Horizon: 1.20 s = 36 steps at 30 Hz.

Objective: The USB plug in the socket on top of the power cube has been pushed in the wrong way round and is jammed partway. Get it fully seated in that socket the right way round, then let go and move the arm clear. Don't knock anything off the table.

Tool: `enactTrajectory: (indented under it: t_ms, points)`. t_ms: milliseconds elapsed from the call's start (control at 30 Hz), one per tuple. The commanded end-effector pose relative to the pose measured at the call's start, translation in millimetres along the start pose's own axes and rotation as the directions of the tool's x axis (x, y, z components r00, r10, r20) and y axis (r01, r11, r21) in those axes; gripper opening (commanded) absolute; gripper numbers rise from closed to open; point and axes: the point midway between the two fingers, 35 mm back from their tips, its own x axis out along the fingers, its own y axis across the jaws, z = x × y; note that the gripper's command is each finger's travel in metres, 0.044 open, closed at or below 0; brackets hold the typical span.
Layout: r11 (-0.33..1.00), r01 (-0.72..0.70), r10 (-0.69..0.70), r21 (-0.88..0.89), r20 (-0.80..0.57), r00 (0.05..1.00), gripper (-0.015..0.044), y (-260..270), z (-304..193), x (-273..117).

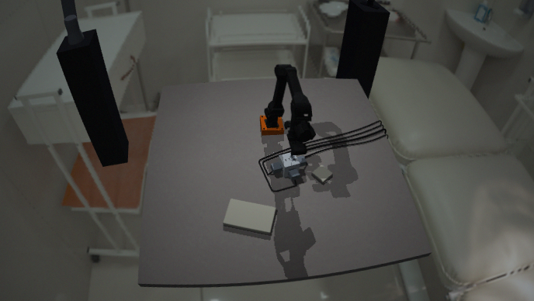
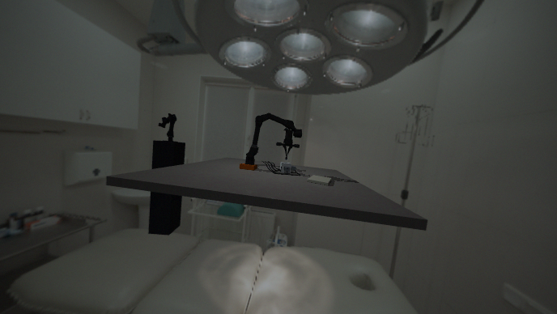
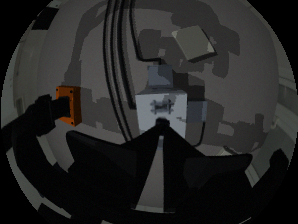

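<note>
The white power cube (image 1: 286,160) (image 2: 285,165) (image 3: 147,112) stands on the table, with blue-grey blocks on its sides. Dark socket marks (image 3: 161,106) show on its top in the wrist view. My gripper (image 1: 295,155) (image 2: 287,158) (image 3: 162,129) points down over the cube, its fingertips close above the top face. It is shut on the USB plug, which is very small and mostly hidden by the fingertips. Which way round the plug is, and whether it touches the socket, cannot be told.
Black cables (image 1: 341,136) (image 3: 116,70) run from the cube to the table's right edge, and one loops around its front left. A small beige block (image 1: 322,174) (image 3: 194,43) lies right of the cube. A larger beige slab (image 1: 250,216) (image 2: 320,180) lies nearer the front edge.
</note>
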Motion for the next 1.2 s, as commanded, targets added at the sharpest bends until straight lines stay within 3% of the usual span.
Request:
enactTrajectory:
  t_ms: [0,233,1167]
  points:
    - [0.994,-0.001,0.001,-0.111,0.0,1.0,0.0,0.2,-0.1,0.3]
    - [0.968,-0.001,0.001,-0.252,0.0,1.0,0.0,0.2,-0.1,0.3]
    - [0.971,0.0,0.001,-0.239,0.007,1.0,0.0,0.4,1.0,1.9]
